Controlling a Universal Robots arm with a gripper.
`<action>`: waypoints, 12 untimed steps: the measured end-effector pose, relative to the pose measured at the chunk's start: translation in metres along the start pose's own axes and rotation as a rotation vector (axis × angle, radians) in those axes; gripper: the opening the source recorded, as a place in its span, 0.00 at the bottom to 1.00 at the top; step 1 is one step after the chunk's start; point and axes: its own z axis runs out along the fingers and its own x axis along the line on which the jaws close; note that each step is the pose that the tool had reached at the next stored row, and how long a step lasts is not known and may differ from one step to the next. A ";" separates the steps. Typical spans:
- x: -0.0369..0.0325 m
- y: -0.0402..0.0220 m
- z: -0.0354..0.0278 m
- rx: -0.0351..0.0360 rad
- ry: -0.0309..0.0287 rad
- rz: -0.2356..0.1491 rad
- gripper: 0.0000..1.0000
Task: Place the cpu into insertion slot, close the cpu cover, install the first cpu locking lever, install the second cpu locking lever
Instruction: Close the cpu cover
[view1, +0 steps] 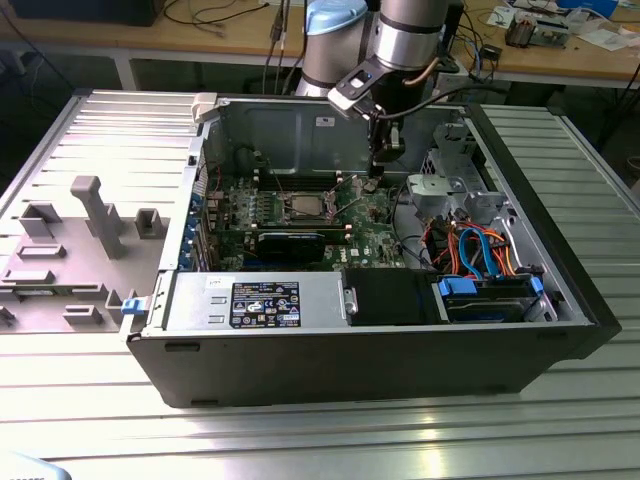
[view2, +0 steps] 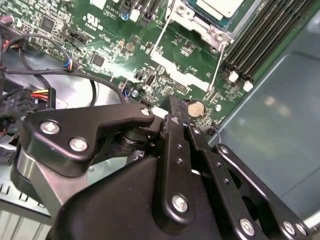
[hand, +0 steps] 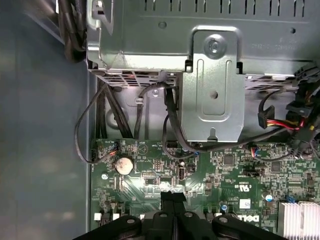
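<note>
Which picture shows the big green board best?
The exterior view: it shows most of the green board lying in the open computer case. Both wrist views show close patches of it, with the black fingers covering some.

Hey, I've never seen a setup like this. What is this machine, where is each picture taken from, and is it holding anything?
It is a robot arm reaching down into an open computer case that lies on a metal table. The exterior view comes from a camera standing off the arm. Both wrist views come from cameras riding on the arm, looking past its black claw at the green motherboard. The claw is shut with nothing in it, its tips close to the board near a round coin battery. In the second wrist view the cpu lies framed by the silver cpu cover; I cannot tell whether it is latched. A grey ridged panel lies beside the case, on the exterior view's left.
</note>
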 end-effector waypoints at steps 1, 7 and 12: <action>0.0000 0.0002 0.0017 0.0000 0.0000 0.000 0.11; 0.0006 0.0009 0.0163 -0.0009 -0.0007 -0.033 0.11; 0.0009 0.0009 0.0259 -0.0021 0.0013 -0.062 0.11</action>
